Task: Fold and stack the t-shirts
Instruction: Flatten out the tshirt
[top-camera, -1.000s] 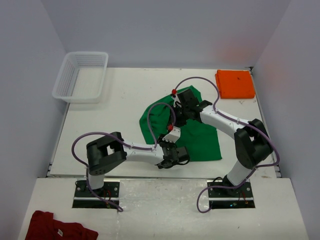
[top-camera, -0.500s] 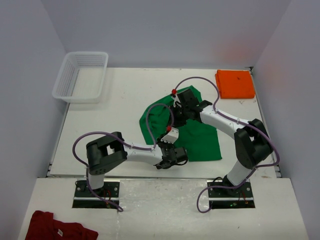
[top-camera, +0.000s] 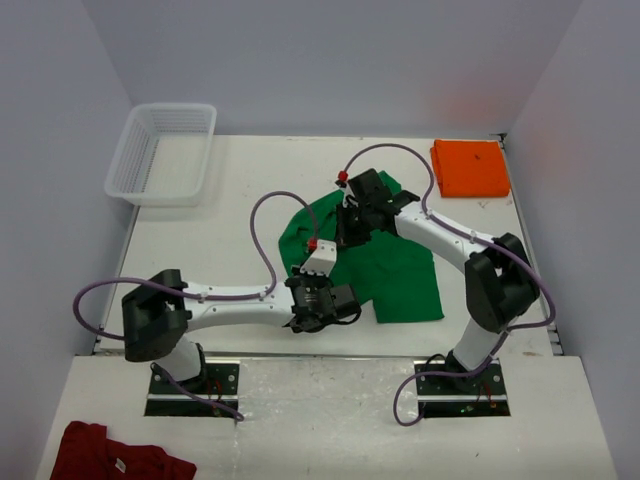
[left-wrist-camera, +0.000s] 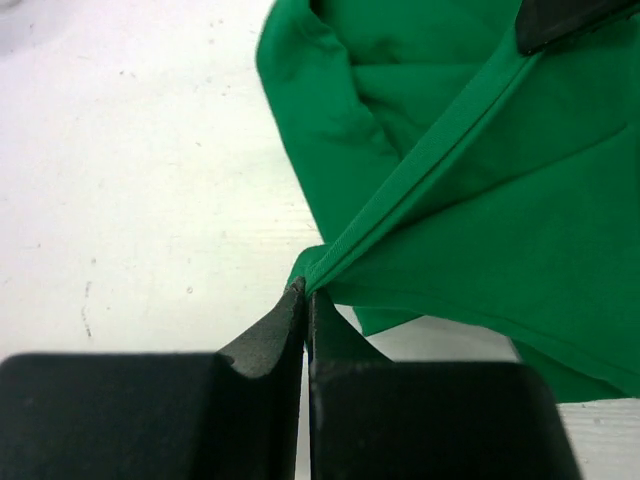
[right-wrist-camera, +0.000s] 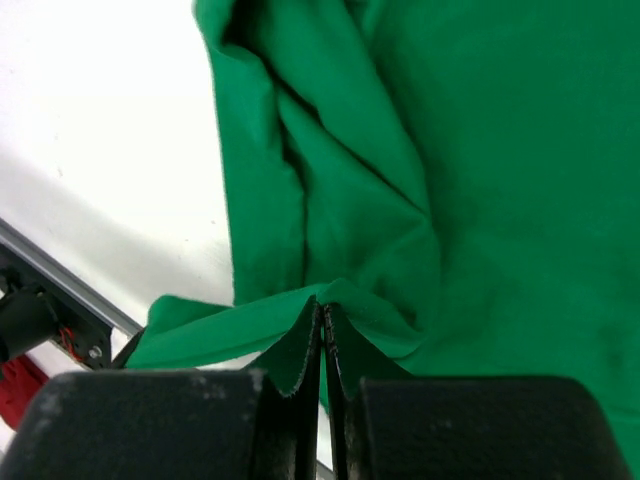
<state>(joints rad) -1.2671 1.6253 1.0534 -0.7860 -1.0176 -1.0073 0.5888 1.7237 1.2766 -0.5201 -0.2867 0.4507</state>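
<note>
The green t-shirt (top-camera: 392, 268) lay crumpled on the white table (top-camera: 220, 230), right of centre, with one hem lifted and stretched in a straight line between the two grippers. The left gripper (left-wrist-camera: 305, 296) had its jaws pressed together on the very corner of that hem, with only a sliver of cloth caught at the tips. The right gripper (right-wrist-camera: 322, 312) had its jaws pinched on a fold of the same green cloth. How deep the fold sat between them was hard to tell.

The main risk was probably the left hold. With so little hem in the jaws and the edge already taut, any pull apart could draw the corner free and drop the fold. Loose cloth bunched just beyond the right jaws could also drag along and crease the shirt.

Behind the left jaws, the near table edge (top-camera: 300, 352) was close, so a backward pull could trail cloth over it. To the left of the left jaws lay open white surface. The clear plastic basket (top-camera: 160, 152) sat well apart at the far left corner. The folded orange t-shirt (top-camera: 470, 168) lay well apart from the right jaws, at the far right corner. A dark red garment (top-camera: 110, 455) lay off the table, well behind the left jaws.
</note>
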